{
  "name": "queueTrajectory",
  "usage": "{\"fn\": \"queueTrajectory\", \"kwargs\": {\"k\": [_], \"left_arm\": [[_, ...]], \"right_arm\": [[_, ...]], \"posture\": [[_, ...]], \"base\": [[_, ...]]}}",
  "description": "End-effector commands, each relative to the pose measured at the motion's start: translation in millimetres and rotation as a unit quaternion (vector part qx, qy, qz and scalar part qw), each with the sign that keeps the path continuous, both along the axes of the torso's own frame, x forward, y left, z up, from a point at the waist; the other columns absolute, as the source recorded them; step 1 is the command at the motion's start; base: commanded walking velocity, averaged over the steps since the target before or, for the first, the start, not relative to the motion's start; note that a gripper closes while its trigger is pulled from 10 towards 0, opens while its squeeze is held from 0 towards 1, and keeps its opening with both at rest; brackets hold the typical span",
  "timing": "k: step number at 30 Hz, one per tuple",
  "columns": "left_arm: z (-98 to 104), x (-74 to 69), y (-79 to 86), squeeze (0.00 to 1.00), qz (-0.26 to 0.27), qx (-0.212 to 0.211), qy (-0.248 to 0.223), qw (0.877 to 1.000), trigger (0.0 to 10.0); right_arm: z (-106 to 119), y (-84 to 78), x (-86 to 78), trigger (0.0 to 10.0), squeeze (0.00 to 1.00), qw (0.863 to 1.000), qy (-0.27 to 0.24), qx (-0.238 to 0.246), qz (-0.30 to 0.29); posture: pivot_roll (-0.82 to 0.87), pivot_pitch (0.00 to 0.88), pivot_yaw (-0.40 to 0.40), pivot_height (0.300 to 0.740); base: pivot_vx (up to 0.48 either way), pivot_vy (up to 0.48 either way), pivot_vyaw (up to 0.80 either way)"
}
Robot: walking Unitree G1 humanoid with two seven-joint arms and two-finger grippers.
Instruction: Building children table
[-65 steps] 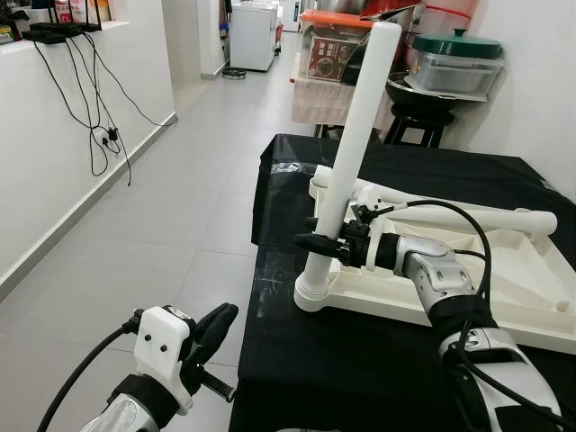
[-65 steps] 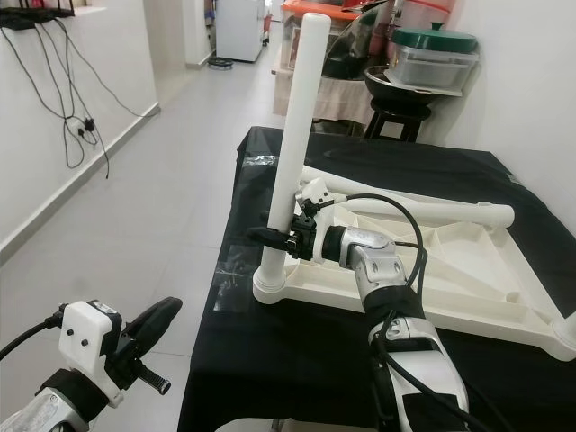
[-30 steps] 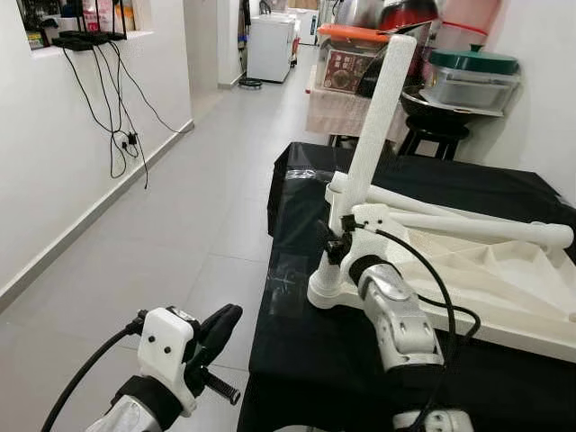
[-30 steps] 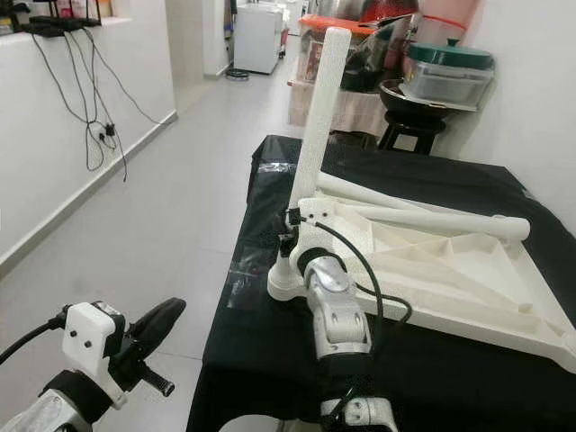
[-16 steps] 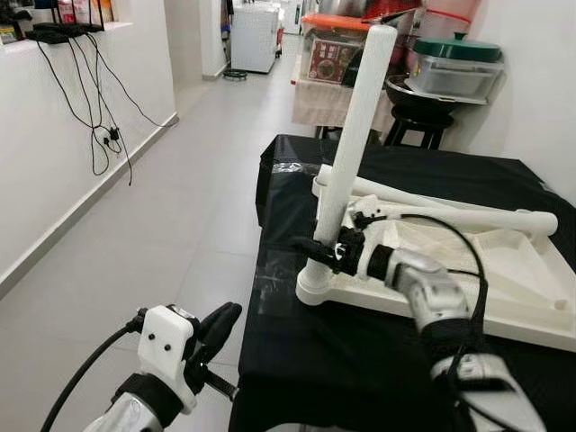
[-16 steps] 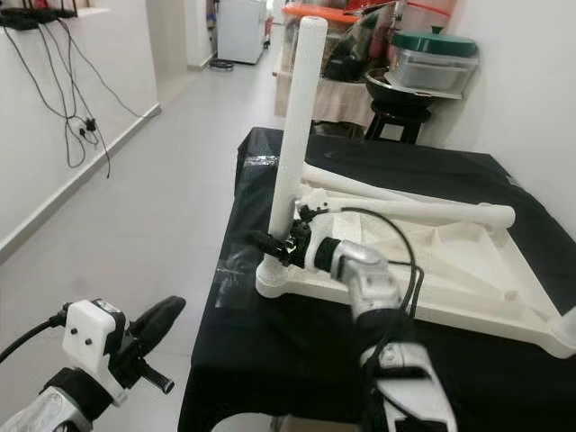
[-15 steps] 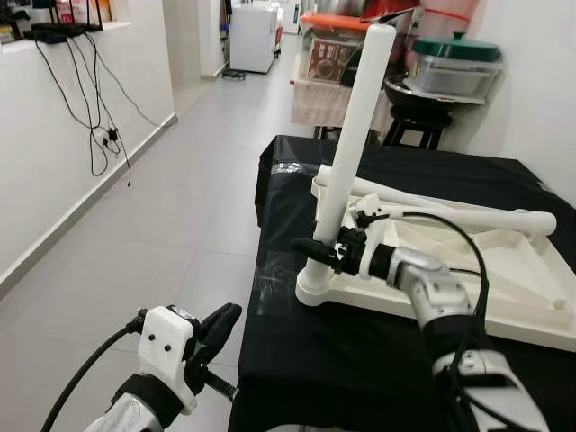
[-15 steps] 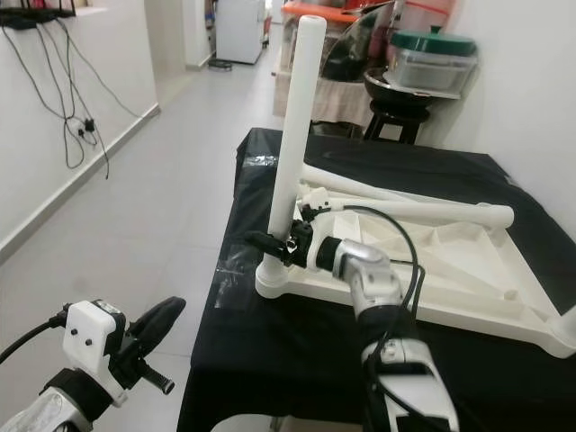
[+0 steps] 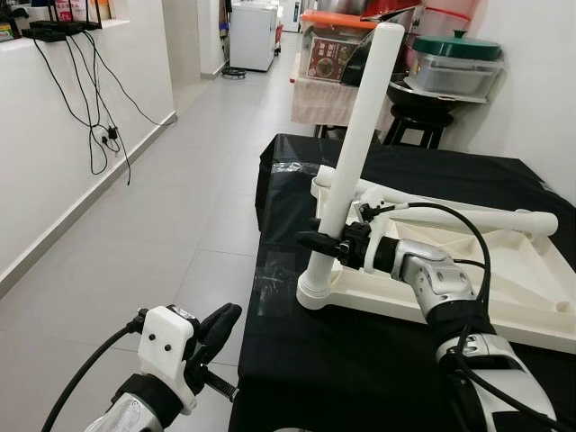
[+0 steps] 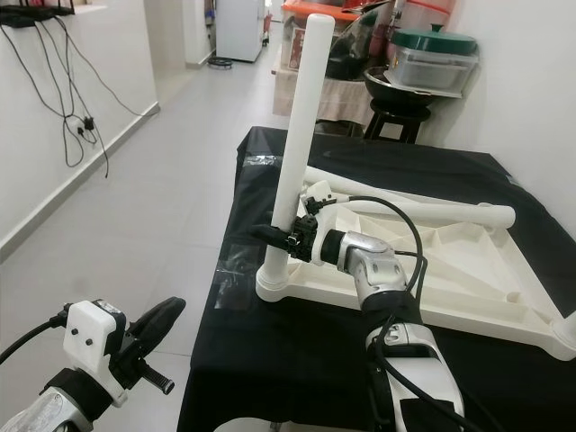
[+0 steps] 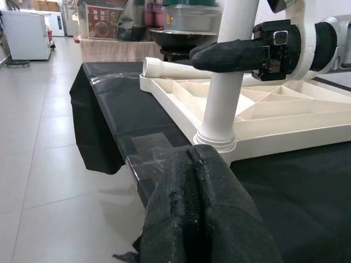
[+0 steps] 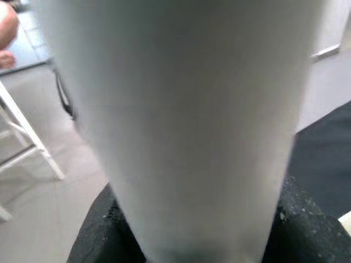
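1. On the black-covered counter (image 9: 360,360) before us lies an upturned white table top (image 9: 504,288), its ribbed underside facing up.
2. We see our right tool (image 9: 317,241) clamped around the lower part of an upright table leg (image 9: 355,135), its black fingers (image 11: 236,55) pressed to either side of the tube. The right wrist view shows the pale tube very close, with dark finger pads at each edge.
3. That leg stands slightly tilted in the near-left corner socket (image 9: 315,290) of the table top, close to the counter's edge.
4. We count four legs in all: the standing one, another standing at the near-right corner, and two lying flat across the far side of the table top.
5. Our left tool (image 9: 216,326) hangs above the height of the counter top, close beside the counter. In the left wrist view its fingers (image 11: 208,219) are pressed together, holding nothing.
6. Behind the counter we see one black stool (image 9: 423,121) carrying a lidded container (image 9: 454,65), and cables (image 9: 99,99) hang down the left wall.
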State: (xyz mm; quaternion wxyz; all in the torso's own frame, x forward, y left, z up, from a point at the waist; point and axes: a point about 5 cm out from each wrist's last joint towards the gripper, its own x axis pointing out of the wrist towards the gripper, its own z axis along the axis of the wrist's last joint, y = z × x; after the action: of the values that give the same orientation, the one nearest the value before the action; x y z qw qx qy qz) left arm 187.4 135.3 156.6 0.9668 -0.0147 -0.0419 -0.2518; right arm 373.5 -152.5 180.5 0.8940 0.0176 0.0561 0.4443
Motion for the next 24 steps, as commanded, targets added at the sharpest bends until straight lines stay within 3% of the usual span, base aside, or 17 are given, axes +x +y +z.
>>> {"fn": "queueTrajectory", "kwargs": {"k": [1, 2, 4, 5, 6, 7, 8, 9, 10, 12, 13, 22, 23, 24], "left_arm": [[-3, -0.7, 0.5, 0.00, 0.002, 0.003, 0.007, 1.000, 10.0], [-3, -1.3, 1.0, 0.00, 0.002, 0.003, 0.007, 1.000, 10.0], [-3, -1.3, 1.0, 0.00, 0.002, 0.003, 0.007, 1.000, 10.0], [-2, -2.0, 1.6, 0.00, 0.002, 0.003, 0.007, 1.000, 10.0], [-2, -2.5, 2.7, 0.00, 0.002, 0.003, 0.007, 1.000, 10.0], [-1, -2.6, 3.6, 0.00, 0.003, 0.004, 0.007, 1.000, 10.0], [-1, -2.6, 3.6, 0.00, 0.003, 0.004, 0.007, 1.000, 10.0], [0, -2.6, 4.1, 0.00, 0.003, 0.004, 0.006, 1.000, 10.0], [0, -2.2, 4.3, 0.00, 0.003, 0.004, 0.007, 1.000, 10.0], [-1, -1.6, 3.9, 0.00, 0.002, 0.004, 0.007, 1.000, 10.0], [-1, -1.2, 3.1, 0.00, 0.000, 0.003, 0.008, 1.000, 10.0], [-1, -0.4, 2.1, 0.00, 0.001, 0.002, 0.006, 1.000, 10.0], [-1, 0.1, 2.3, 0.00, 0.002, 0.003, 0.006, 1.000, 10.0], [-1, 0.1, 2.3, 0.00, 0.002, 0.003, 0.006, 1.000, 10.0]], "right_arm": [[-4, -8.1, 1.7, 0.0, 0.00, 0.998, -0.003, -0.013, -0.061], [-10, -11.9, 3.2, 0.0, 0.00, 0.987, -0.003, -0.033, -0.155], [-10, -11.9, 3.2, 0.0, 0.00, 0.987, -0.003, -0.033, -0.155], [-15, -19.6, 3.7, 0.0, 0.00, 0.962, -0.006, -0.048, -0.270], [-21, -17.0, -10.6, 0.0, 0.00, 0.922, 0.000, -0.023, -0.387], [-30, 1.3, -35.1, 0.0, 0.00, 0.907, -0.002, -0.014, -0.421], [-30, 1.3, -35.1, 0.0, 0.00, 0.907, -0.002, -0.014, -0.421], [-32, 13.1, -53.1, 0.0, 0.00, 0.902, -0.005, -0.003, -0.432], [-30, 24.8, -63.5, 0.0, 0.00, 0.907, -0.028, -0.006, -0.420], [-30, 27.6, -60.5, 0.0, 0.00, 0.913, -0.033, -0.007, -0.406], [-31, 22.0, -53.4, 0.0, 0.00, 0.912, -0.027, -0.005, -0.409], [-30, 13.0, -42.6, 0.0, 0.00, 0.906, -0.024, -0.010, -0.422], [-28, 11.9, -38.2, 10.0, 0.39, 0.910, -0.034, -0.017, -0.412], [-28, 11.9, -38.2, 10.0, 0.39, 0.910, -0.034, -0.017, -0.412]], "posture": [[0.03, 0.000, -0.109, 0.740], [0.03, 0.001, -0.113, 0.740], [0.03, 0.001, -0.113, 0.740], [0.02, 0.003, -0.114, 0.740], [0.01, 0.012, -0.112, 0.740], [0.01, 0.018, -0.104, 0.740], [0.01, 0.018, -0.104, 0.740], [0.01, 0.018, -0.104, 0.740], [0.00, 0.012, -0.086, 0.740], [0.00, 0.007, -0.087, 0.740], [0.01, 0.004, -0.098, 0.740], [0.02, 0.001, -0.102, 0.740], [0.01, 0.000, -0.101, 0.740], [0.01, 0.000, -0.101, 0.740]], "base": [[0.000, 0.000, 0.00], [0.000, 0.000, 0.00], [0.000, 0.000, 0.00], [0.000, 0.000, 0.00], [0.000, 0.000, 0.00], [0.000, 0.000, 0.00], [0.000, 0.000, 0.00], [0.000, 0.000, 0.00], [0.000, 0.000, 0.00], [0.000, 0.000, 0.00], [0.000, 0.000, 0.00], [0.000, 0.000, 0.00], [0.000, 0.000, 0.00], [0.000, 0.000, 0.00]]}}
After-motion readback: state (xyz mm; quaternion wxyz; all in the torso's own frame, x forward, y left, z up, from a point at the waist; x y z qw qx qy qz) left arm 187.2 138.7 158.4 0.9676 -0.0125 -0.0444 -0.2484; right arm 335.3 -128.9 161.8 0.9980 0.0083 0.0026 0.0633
